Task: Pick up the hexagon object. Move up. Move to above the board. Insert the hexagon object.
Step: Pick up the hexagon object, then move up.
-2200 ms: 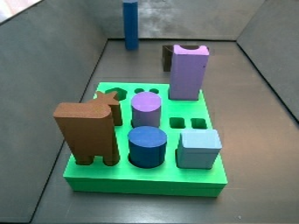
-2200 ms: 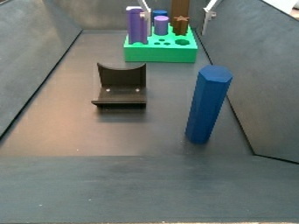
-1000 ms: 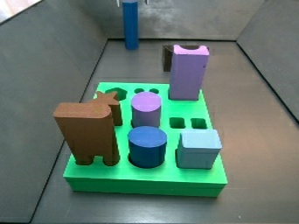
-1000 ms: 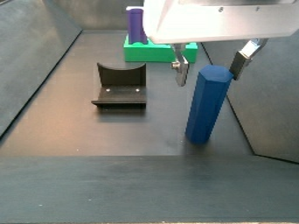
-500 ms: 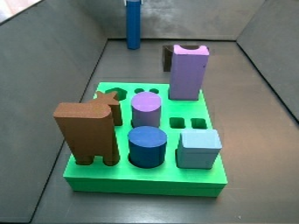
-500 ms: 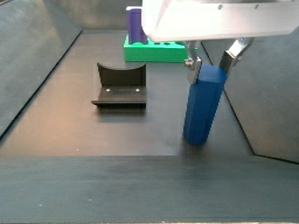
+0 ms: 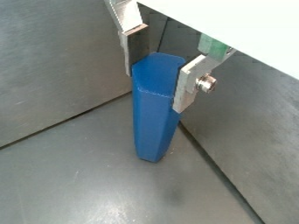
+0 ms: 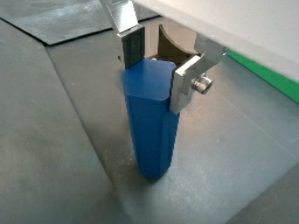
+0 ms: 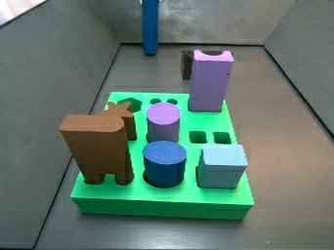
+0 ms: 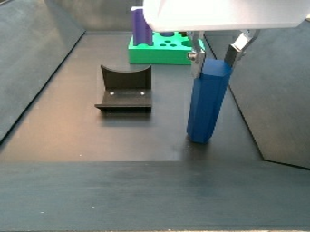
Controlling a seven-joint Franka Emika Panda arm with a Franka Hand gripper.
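The hexagon object point(image 10: 206, 100) is a tall medium-blue prism standing upright near the grey wall, far from the board; it also shows in a side view point(image 9: 150, 29). My gripper point(image 10: 218, 56) is above it, with the two silver fingers pressed against opposite sides of its top. Both wrist views show the gripper point(image 7: 158, 80) point(image 8: 156, 80) shut on the upper end of the prism point(image 7: 155, 114) point(image 8: 152, 122). Its foot looks at or just above the floor. The bright green board point(image 9: 156, 200) point(image 10: 164, 56) lies at the other end of the bin.
The board carries a brown block point(image 9: 96, 146), a purple cylinder point(image 9: 163, 122), a dark-blue cylinder point(image 9: 163, 163), a light-blue cube point(image 9: 222, 166) and a tall lilac block point(image 9: 210, 80). The dark fixture point(image 10: 125, 88) stands between prism and board. Grey walls enclose the floor.
The gripper came down over the prism and its fingers closed on the top. The prism has shifted slightly toward the fixture and seems a little higher.
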